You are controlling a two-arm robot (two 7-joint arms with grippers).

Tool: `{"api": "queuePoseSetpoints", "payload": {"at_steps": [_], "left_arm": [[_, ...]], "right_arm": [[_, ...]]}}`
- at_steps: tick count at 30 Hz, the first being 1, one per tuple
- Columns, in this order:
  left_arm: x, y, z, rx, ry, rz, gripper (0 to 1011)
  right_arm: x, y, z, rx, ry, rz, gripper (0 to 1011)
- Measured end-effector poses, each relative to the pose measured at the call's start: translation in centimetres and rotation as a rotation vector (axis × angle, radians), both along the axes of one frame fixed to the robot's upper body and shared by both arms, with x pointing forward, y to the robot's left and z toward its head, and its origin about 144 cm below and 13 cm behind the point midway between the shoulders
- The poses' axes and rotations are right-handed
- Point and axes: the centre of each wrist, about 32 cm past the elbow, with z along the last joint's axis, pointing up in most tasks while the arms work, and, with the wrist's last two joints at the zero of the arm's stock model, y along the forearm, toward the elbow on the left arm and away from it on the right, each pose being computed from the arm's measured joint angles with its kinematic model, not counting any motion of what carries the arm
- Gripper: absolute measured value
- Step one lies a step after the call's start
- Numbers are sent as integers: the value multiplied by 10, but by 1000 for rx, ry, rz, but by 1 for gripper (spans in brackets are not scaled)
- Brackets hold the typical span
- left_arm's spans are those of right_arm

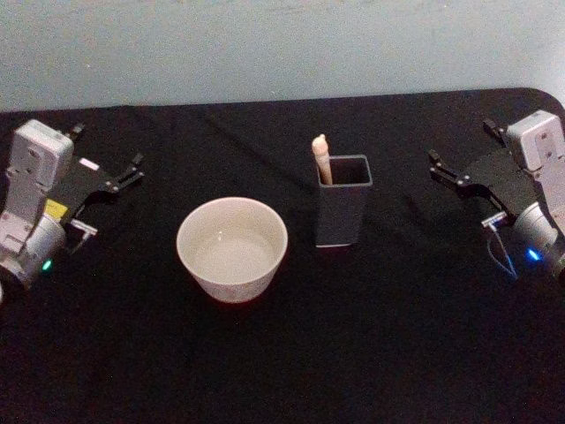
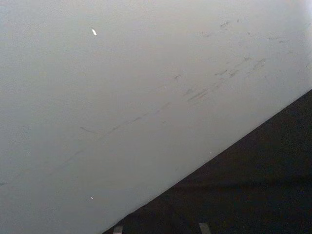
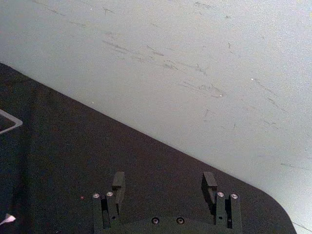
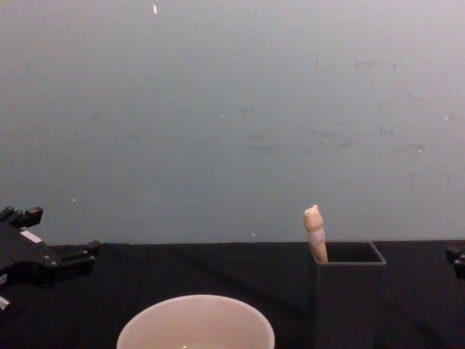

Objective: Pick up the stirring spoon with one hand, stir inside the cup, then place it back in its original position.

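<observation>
Cream-handled stirring spoon point(image 1: 321, 157): we count one, in one dark square holder point(image 1: 342, 212) at 3 o'clock of one round cream cup point(image 1: 232, 248); left gripper point(image 2: 161, 228) and right gripper point(image 3: 164, 181) both released; black tablecloth point(image 1: 397, 353), pale wall point(image 1: 265, 44).

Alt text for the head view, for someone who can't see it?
A cream-handled stirring spoon stands in a dark grey square holder mid-table, with a wide cream cup to its left, apart from it. The left gripper and right gripper are open at the far sides of the black table, holding nothing.

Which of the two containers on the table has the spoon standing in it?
The dark grey square holder, right of the round cream cup; the stirring spoon sticks out of its corner.
</observation>
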Motion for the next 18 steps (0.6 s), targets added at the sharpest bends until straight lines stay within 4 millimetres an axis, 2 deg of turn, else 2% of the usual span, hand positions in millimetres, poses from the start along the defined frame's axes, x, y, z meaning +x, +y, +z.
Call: {"api": "queuePoseSetpoints", "payload": {"at_steps": [18], "left_arm": [[0, 0, 0, 0, 0, 0, 1001]], "right_arm": [[0, 0, 0, 0, 0, 0, 1003]]}}
